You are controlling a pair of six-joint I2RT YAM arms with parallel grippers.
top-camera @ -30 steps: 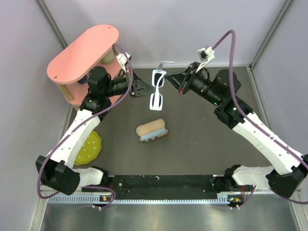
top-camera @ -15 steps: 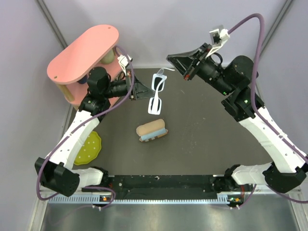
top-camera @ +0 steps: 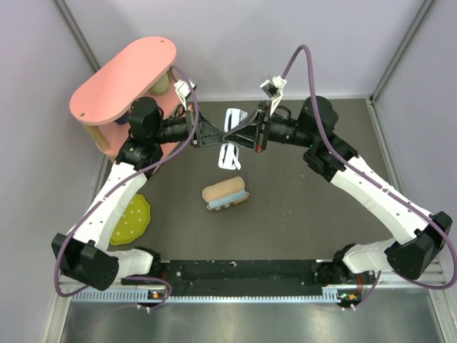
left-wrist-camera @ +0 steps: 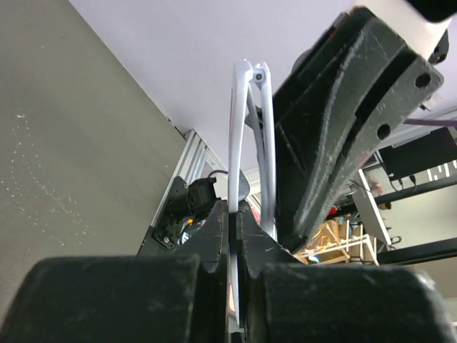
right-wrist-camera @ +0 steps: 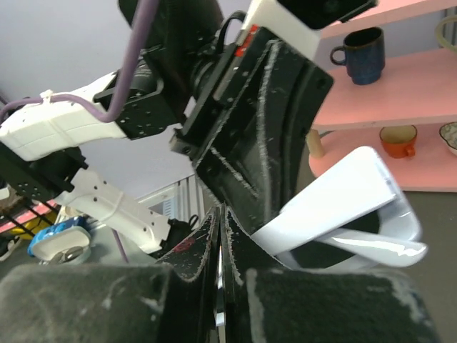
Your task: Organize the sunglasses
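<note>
left gripper (left-wrist-camera: 233, 218): my fingers are pressed together on the bridge of the sunglasses' thin white frame, which runs up out of the pinch
right gripper (right-wrist-camera: 220, 214): my fingers are pressed flat together, tips right by my left gripper; I cannot tell whether any of the frame is caught between them
sunglasses: over the far middle of the table (top-camera: 307, 207), between my two grippers
plaid case (top-camera: 225, 191): on the table nearer my bases, apart from the sunglasses, a light blue cloth (top-camera: 226, 203) at its near edge
pink shelf (top-camera: 125, 75): far left, with a dark mug (right-wrist-camera: 357, 53) and an orange cup (right-wrist-camera: 398, 140) on it
</note>
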